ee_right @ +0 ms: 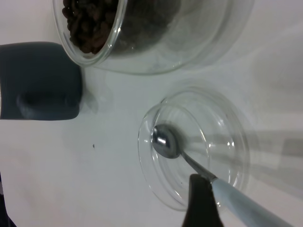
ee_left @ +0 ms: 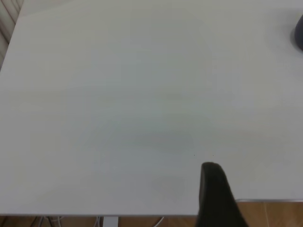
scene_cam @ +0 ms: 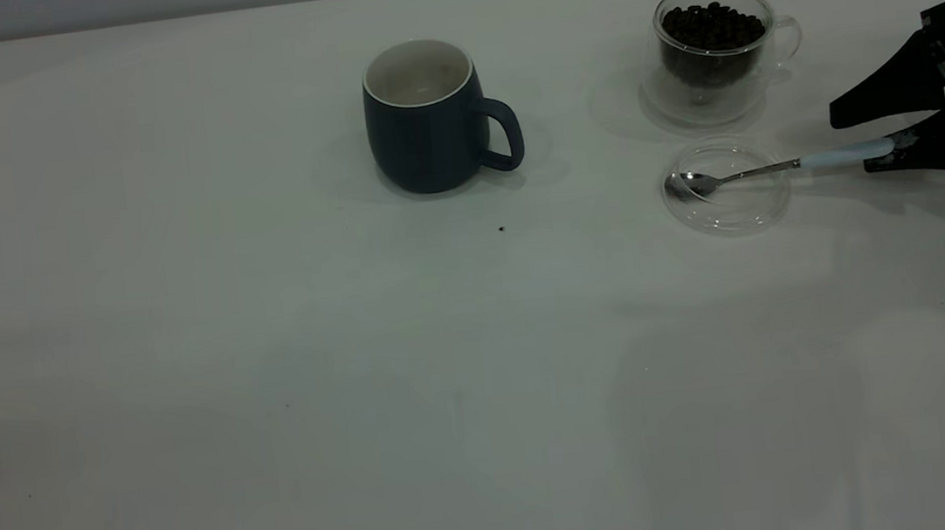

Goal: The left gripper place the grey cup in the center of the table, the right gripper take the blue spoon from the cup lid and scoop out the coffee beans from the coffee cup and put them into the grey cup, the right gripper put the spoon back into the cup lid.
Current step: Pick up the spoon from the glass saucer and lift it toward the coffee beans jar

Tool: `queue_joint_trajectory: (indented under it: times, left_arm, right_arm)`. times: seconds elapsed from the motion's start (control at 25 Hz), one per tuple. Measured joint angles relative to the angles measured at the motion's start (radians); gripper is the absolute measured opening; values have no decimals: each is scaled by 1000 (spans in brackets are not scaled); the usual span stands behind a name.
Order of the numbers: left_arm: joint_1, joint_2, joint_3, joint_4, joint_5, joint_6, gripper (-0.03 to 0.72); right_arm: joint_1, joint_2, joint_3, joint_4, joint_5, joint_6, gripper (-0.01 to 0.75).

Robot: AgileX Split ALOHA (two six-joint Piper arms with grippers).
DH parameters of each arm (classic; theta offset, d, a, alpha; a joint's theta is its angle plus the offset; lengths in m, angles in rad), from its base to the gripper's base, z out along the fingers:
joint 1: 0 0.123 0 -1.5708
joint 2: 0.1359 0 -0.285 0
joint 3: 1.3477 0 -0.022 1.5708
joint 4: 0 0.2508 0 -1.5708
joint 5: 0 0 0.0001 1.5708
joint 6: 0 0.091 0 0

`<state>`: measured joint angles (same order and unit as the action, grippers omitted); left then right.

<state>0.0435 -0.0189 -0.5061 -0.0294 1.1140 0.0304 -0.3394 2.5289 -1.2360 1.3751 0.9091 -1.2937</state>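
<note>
Right hand (scene_cam: 850, 139) sits open at the counter's (scene_cam: 272, 365) right edge, lower finger touching the blue spoon (scene_cam: 778, 167). Spoon bowl's resting in the cup lid (scene_cam: 726, 186). Wide bare counter left of the grey cup (scene_cam: 424, 116).

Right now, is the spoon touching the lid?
Touching. The right wrist view shows the spoon's bowl resting on the lid's floor, no gap.

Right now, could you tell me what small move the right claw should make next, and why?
Probably close on the spoon's blue handle. The right claw is open around the handle's end, the bowl rests in the lid, and the grey cup already stands mid-table.
</note>
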Motion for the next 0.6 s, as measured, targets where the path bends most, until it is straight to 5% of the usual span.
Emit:
queue_joint_trajectory:
  times: [0.6]
  left_arm:
    - [0,0,0,0,0,0,507]
  right_arm:
    - [11,1,0,-42,22,23,577]
